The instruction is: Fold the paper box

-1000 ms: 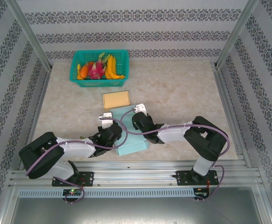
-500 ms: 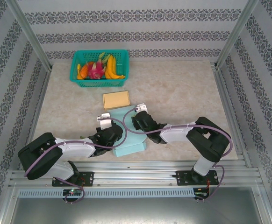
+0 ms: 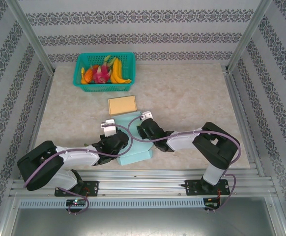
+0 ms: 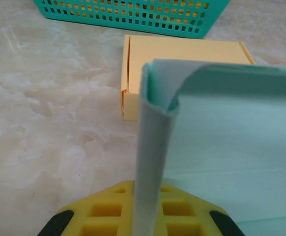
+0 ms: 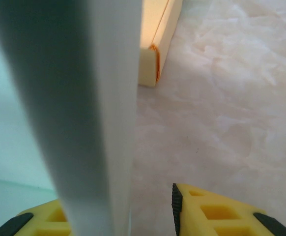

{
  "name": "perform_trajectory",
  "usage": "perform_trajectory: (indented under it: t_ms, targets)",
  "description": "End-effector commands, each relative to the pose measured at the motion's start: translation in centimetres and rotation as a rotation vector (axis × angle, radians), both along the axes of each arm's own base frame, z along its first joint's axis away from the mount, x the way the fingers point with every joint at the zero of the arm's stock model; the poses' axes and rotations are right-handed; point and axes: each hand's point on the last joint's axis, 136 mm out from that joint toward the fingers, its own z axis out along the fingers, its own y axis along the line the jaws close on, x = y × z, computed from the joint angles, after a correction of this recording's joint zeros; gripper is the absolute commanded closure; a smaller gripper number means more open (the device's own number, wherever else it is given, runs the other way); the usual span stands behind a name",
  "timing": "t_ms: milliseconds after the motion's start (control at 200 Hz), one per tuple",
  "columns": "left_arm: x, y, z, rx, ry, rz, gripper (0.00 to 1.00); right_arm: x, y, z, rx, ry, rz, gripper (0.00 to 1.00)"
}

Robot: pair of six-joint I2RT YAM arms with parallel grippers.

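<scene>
The paper box (image 3: 137, 150) is a pale teal sheet lying flat at the table's front middle, with its side flaps raised. My left gripper (image 3: 117, 139) is at its left edge, shut on the left flap (image 4: 155, 147), which stands upright between the yellow fingers (image 4: 101, 214). At the box's right edge, my right gripper (image 3: 144, 129) is open. The right flap (image 5: 84, 123) stands against its left finger, and a gap of bare table separates the flap from the right finger (image 5: 207, 211).
A folded tan box (image 3: 122, 105) lies just beyond the teal sheet. A teal basket (image 3: 104, 72) with toy fruit stands at the back left. Metal frame posts and patterned walls bound the marble table (image 3: 192, 98).
My right gripper's jaws have opened off the right flap and the gripper has shifted slightly left. The left gripper keeps its hold and has barely moved.
</scene>
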Motion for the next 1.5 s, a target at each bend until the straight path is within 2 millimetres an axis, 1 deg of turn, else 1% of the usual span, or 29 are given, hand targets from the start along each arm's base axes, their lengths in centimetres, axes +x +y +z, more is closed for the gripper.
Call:
perform_trajectory:
  t_ms: [0,100,175,235,345,380,435,465,500,644,749,864,1024,1234,1389,1494]
  targets:
    - [0.1,0.9,1.3,-0.026,-0.051,0.06,1.0,-1.0,-0.4,-2.1,-0.062,0.041,0.034,0.63]
    - [0.2,1.0,1.4,-0.023,-0.053,0.061,1.0,-0.9,-0.7,-2.2,-0.066,0.036,0.022,0.64]
    - [0.2,1.0,1.4,-0.018,-0.051,0.063,1.0,-0.8,-1.2,-1.8,-0.064,0.016,-0.004,0.66]
    - [0.1,1.1,1.3,-0.014,-0.051,0.071,1.0,-0.4,-2.7,-1.5,-0.088,-0.003,-0.08,0.68]
    - [0.0,1.5,1.2,-0.004,-0.05,0.086,1.0,0.2,-6.3,-1.2,-0.15,-0.031,-0.24,0.73]
    - [0.0,1.6,1.2,-0.003,-0.051,0.09,1.0,0.2,-7.0,-1.1,-0.164,-0.044,-0.268,0.73]
    - [0.0,1.7,1.2,0.003,-0.05,0.093,1.0,0.2,-7.5,-1.0,-0.163,-0.047,-0.282,0.73]
    - [0.0,1.7,1.2,0.004,-0.05,0.094,1.0,0.1,-7.4,-1.0,-0.16,-0.044,-0.272,0.74]
    - [0.0,1.7,1.1,0.007,-0.048,0.094,1.0,0.0,-6.8,-0.9,-0.14,-0.045,-0.238,0.73]
    - [0.3,1.2,0.9,0.01,-0.039,0.089,1.0,-1.0,-2.8,0.0,-0.019,-0.012,-0.075,0.67]
    - [0.5,0.8,0.6,0.009,-0.032,0.083,1.0,-1.6,-0.6,1.6,0.059,-0.004,-0.005,0.63]
    - [0.6,0.5,0.5,0.002,-0.027,0.072,1.0,-1.6,0.7,3.6,0.113,-0.022,0.033,0.59]
    - [0.6,0.1,0.4,-0.009,-0.023,0.052,1.0,-0.3,1.7,5.7,0.112,-0.068,0.042,0.57]
    - [0.6,-0.2,0.1,-0.017,-0.013,0.035,1.0,1.8,2.1,6.8,0.081,-0.12,0.001,0.57]
    - [0.6,-0.2,0.3,-0.017,-0.015,0.031,1.0,2.8,1.1,6.7,0.043,-0.141,-0.052,0.62]
    - [0.5,0.0,0.3,-0.013,-0.019,0.039,1.0,3.2,-0.4,6.4,-0.013,-0.159,-0.102,0.65]
